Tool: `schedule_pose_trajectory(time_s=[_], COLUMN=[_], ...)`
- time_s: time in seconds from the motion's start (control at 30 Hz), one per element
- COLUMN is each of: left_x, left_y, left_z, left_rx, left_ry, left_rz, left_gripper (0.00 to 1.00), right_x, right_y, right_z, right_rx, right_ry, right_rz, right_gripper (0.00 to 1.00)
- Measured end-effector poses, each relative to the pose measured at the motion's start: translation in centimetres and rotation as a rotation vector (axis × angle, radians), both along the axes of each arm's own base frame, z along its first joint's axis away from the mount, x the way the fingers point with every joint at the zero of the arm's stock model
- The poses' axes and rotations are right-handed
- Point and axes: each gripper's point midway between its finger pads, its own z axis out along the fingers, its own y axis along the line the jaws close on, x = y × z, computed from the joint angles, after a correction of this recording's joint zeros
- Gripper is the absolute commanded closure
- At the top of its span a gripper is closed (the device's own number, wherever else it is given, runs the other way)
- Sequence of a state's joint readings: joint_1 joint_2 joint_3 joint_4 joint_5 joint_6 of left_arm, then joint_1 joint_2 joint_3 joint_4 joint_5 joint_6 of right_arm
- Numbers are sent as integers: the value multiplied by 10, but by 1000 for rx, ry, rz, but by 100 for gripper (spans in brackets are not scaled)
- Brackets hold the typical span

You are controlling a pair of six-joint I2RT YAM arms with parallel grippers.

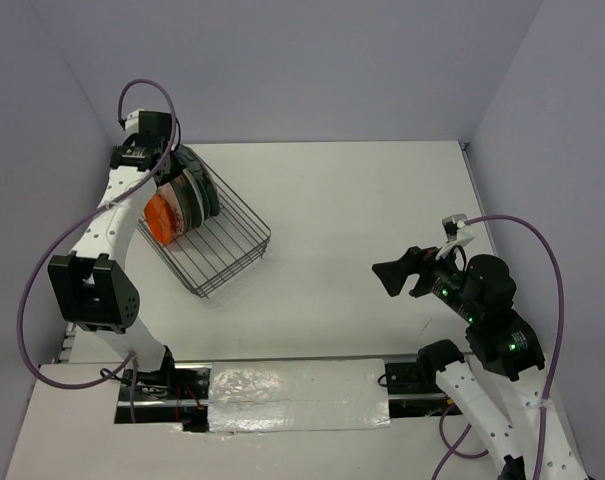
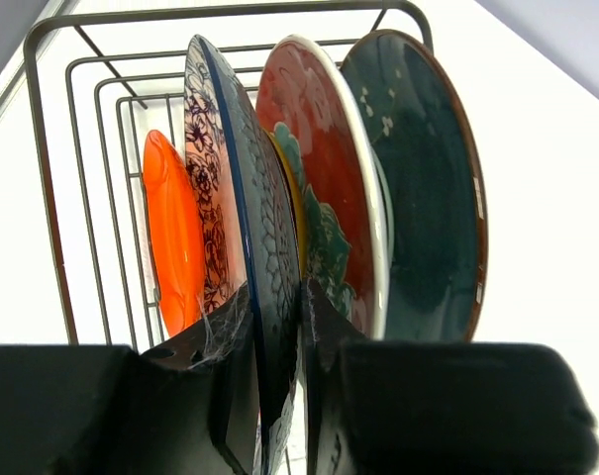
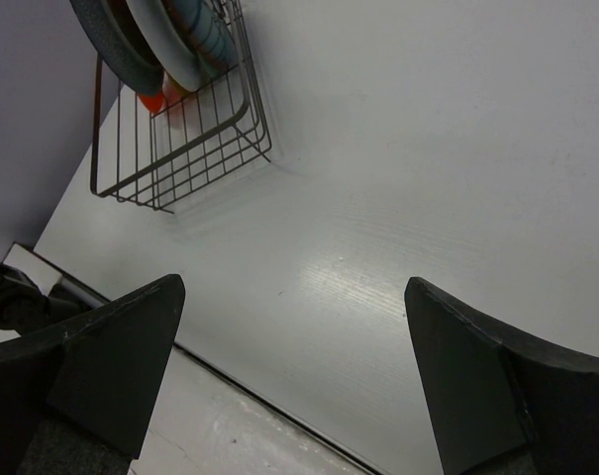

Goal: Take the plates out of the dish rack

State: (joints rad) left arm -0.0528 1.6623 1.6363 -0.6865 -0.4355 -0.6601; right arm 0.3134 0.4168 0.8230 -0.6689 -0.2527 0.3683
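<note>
It looked like a lab: plain grey walls (image 1: 312, 60) boxed in a flat white table (image 1: 382, 200) with two white robot arms (image 1: 100, 232) bolted on.

**White Table Boxed In by Pale Walls**

A plain white table (image 1: 382, 200) sits enclosed by a lavender-grey back wall (image 1: 302, 60), with a left wall (image 1: 22, 150) and a right wall (image 1: 562, 120) to match. Soft, even light falls across its surface. A shiny silver strip (image 1: 297, 395) runs along the near edge.
</note>
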Motion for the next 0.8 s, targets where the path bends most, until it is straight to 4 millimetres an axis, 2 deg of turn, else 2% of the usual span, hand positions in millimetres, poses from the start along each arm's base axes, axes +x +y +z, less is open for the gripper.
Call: schedule_pose_trajectory(time_s=[0.23, 0.43, 0.63, 0.8], left_x=[-8, -20, -45, -66], left_y=[-2, -4, 0, -10], left_z=[25, 59, 106, 143], left_rx=[-10, 0, 21, -7], left_ry=[-58, -135, -243, -325], left_rz=[-18, -55, -79, -117], left_gripper=[100, 100, 100, 100], right_x=[0, 0, 1, 11], right_y=[0, 0, 0, 9], right_z=[0, 0, 0, 3], right_rx=[0, -1, 1, 14], right_ry=[0, 0, -1, 5], right_rz=[0, 0, 0, 23], right_gripper=[0, 0, 0, 0])
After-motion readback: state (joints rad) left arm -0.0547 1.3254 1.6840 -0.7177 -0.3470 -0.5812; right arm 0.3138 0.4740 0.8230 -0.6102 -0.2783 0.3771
